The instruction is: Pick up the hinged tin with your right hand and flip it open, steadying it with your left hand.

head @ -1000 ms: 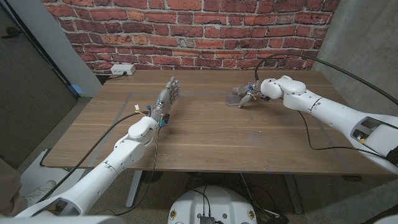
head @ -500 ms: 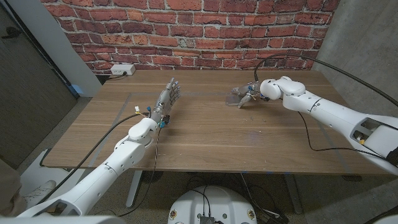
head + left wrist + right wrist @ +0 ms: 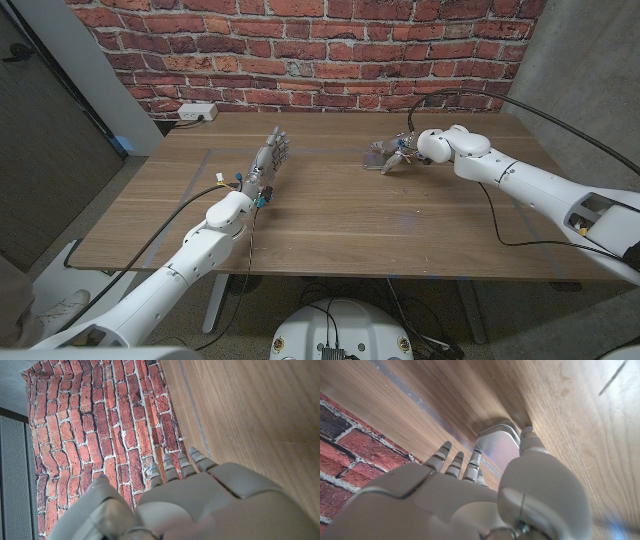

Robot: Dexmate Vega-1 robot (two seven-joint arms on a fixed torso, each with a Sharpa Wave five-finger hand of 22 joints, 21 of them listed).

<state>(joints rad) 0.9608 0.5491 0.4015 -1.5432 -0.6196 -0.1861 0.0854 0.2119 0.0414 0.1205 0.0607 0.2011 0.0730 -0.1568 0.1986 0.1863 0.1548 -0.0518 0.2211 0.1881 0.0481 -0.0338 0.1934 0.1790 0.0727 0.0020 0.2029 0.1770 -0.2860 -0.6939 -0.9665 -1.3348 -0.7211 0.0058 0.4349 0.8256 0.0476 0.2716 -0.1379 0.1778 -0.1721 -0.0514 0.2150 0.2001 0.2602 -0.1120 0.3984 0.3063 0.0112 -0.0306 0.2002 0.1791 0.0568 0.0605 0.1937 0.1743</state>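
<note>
I see the hinged tin (image 3: 378, 155) (image 3: 498, 447): small, silvery, rounded corners, lid closed, lying flat on the wooden table (image 3: 330, 215), toward its far side.

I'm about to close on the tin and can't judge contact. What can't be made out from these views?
- Head view: the hinged tin is small and partly covered by the right hand; contact unclear.
- Right wrist view: the tin is partly hidden behind the hand; hinge and lid seam unseen.
- Left wrist view: the tin is out of view.
</note>
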